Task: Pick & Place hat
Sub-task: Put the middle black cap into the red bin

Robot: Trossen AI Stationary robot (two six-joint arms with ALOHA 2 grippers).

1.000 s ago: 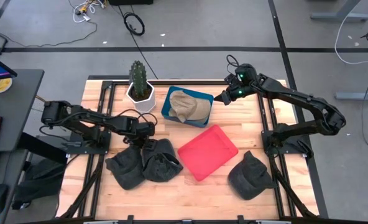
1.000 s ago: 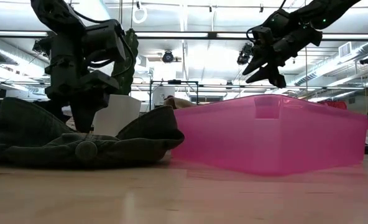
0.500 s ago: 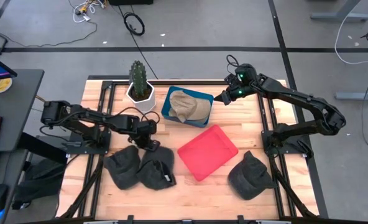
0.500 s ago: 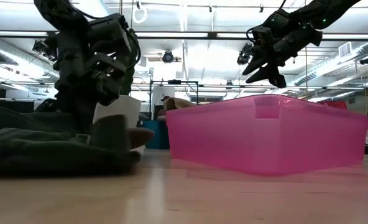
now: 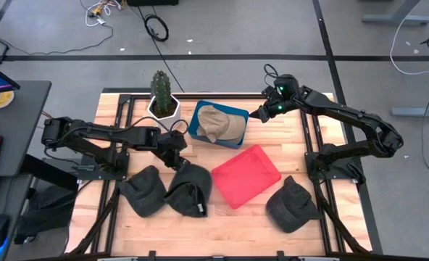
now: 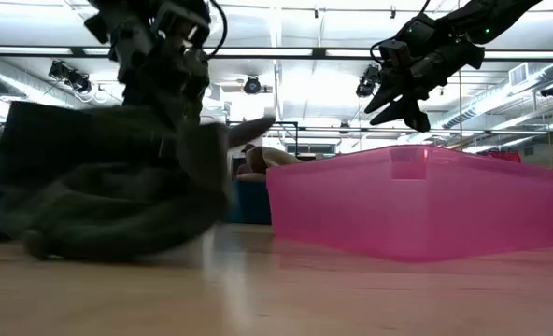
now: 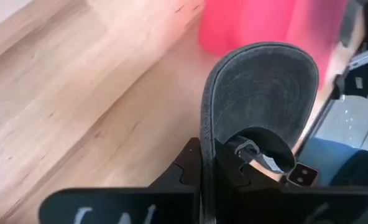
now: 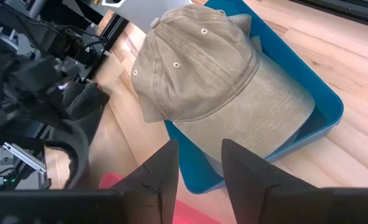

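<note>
A dark grey hat (image 5: 189, 190) lies near the table's front left with my left gripper (image 5: 177, 158) shut on it; its brim (image 7: 258, 93) stands up in the left wrist view. A second dark hat (image 5: 143, 192) lies beside it on the left, and a third (image 5: 290, 205) at the front right. A tan hat (image 8: 215, 87) rests in the blue bin (image 5: 238, 116). My right gripper (image 5: 256, 114) hovers open above the bin's right edge, holding nothing. My left gripper pinches the dark hat's brim at its edge (image 7: 206, 140) between its two fingers, coming from above. The brim stands on edge between the fingers. The crown hangs below the gripper (image 6: 169, 56), and its lower part (image 6: 118, 233) looks to be on the table.
A red tray (image 5: 246, 176) sits at the table's middle, just right of the held hat. A cactus in a white pot (image 5: 161, 98) stands at the far left, beside the blue bin. Bare wood shows between the tray and the right-hand hat.
My left gripper has dropped onto the dark hat, shut on its brim, then risen a little toward the red tray. The hat has been drawn up from lying flat: its brim end is raised while its crown trails low.
</note>
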